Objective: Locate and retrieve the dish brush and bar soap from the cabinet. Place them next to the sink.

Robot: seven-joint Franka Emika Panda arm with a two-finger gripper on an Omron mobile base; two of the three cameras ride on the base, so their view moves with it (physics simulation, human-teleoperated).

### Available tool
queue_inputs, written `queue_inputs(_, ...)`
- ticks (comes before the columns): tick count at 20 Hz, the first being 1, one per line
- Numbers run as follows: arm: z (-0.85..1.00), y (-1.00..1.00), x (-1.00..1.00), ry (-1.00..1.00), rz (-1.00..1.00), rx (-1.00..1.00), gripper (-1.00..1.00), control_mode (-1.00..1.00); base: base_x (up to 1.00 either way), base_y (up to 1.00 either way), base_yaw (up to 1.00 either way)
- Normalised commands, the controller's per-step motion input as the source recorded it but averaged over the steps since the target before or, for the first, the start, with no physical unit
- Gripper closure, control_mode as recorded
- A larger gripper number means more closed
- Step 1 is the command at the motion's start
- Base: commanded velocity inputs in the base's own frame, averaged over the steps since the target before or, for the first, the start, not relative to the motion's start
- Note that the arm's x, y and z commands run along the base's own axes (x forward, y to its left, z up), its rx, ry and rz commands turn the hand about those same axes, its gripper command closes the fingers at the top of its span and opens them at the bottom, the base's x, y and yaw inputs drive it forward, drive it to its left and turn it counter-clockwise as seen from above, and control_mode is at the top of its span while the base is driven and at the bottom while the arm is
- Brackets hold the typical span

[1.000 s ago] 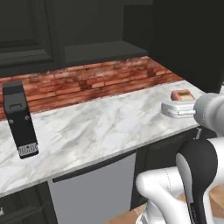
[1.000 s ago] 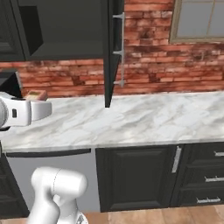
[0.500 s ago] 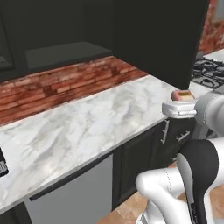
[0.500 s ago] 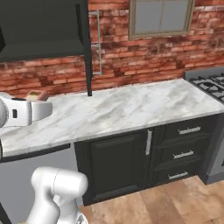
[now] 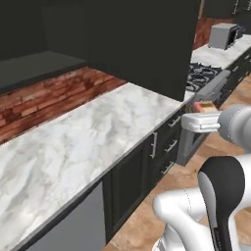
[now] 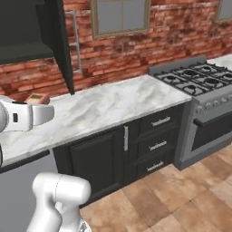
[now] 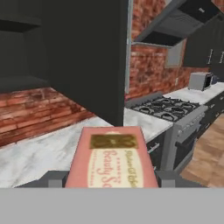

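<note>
- The soap (image 7: pixel 111 159) is a pinkish-red bar with a gold label and script on its face; in the hand view it lies between the two dark fingertips (image 7: pixel 54 179), filling the near middle of the picture.
- In the left base view the soap (image 5: pixel 205 106) shows as a small reddish block sitting on top of the pincer (image 5: pixel 200 121), held in the air past the near edge of the worktop (image 5: pixel 83 147).
- In the right base view the soap (image 6: pixel 37 98) sits at the far end of the white pincer (image 6: pixel 40 113), above the left part of the worktop (image 6: pixel 113 102).
- The pincer is clenched on the soap, one finger at each side of the bar.
- The cabinet (image 5: pixel 142 44) hangs above the worktop; its door (image 6: pixel 63 45) stands swung out, with a long silver handle (image 6: pixel 77 43) just to its right.
- A red brick wall (image 6: pixel 172 36) runs behind the worktop, with a window (image 6: pixel 120 16) set in it.
- To the right of the worktop stands a stove (image 6: pixel 199 81) with black burners.
- Under the worktop are dark drawers (image 6: pixel 156 140) with short silver handles.
- A toaster (image 7: pixel 200 80) stands on the far counter beyond the stove.
</note>
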Motion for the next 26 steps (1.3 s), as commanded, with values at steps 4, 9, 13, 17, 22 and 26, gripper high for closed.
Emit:
queue_inputs(4, 0.0, 0.0, 0.0, 0.0, 0.0, 0.0, 1.0, 1.0, -0.31, 0.01, -0.43)
queue_inputs(9, 0.0, 0.0, 0.0, 0.0, 0.0, 0.0, 1.0, 1.0, -0.26, 0.0, -0.43)
queue_inputs(13, 0.0, 0.0, 0.0, 0.0, 0.0, 0.0, 1.0, 1.0, -0.27, -0.02, -0.4)
queue_inputs(17, 0.0, 0.0, 0.0, 0.0, 0.0, 0.0, 1.0, 1.0, -0.17, -0.05, -0.39)
queue_inputs(22, 0.0, 0.0, 0.0, 0.0, 0.0, 0.0, 1.0, 1.0, 0.0, -0.06, -0.44)
queue_inputs(26, 0.0, 0.0, 0.0, 0.0, 0.0, 0.0, 1.0, 1.0, 0.0, -0.08, -0.48)
